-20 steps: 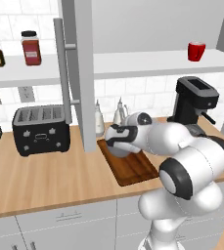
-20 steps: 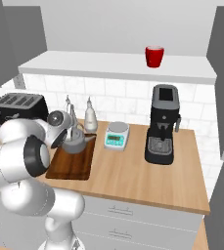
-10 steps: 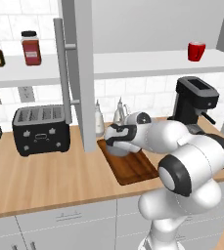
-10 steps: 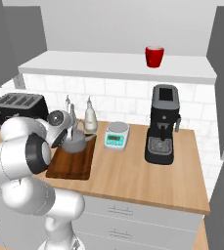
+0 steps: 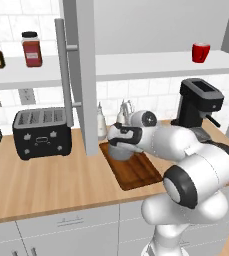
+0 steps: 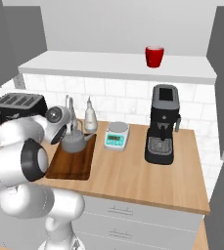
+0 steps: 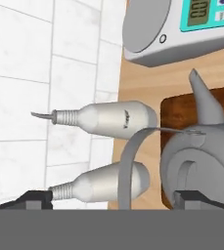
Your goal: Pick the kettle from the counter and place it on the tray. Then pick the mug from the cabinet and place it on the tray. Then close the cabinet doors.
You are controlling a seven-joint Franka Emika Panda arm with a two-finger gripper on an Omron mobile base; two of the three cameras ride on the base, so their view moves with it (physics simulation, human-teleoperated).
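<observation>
jaws stand spread wide, one dark tip at each bottom corner of the hand view, the gripper gripping nothing; the kettle's thin arched handle rises between the tips without touching either. the kettle sits on the tray, toward its far end, spout pointing to about 3 o'clock in the right base view. the mug stands on the cabinet shelf, at about 1 o'clock from the kettle.
</observation>
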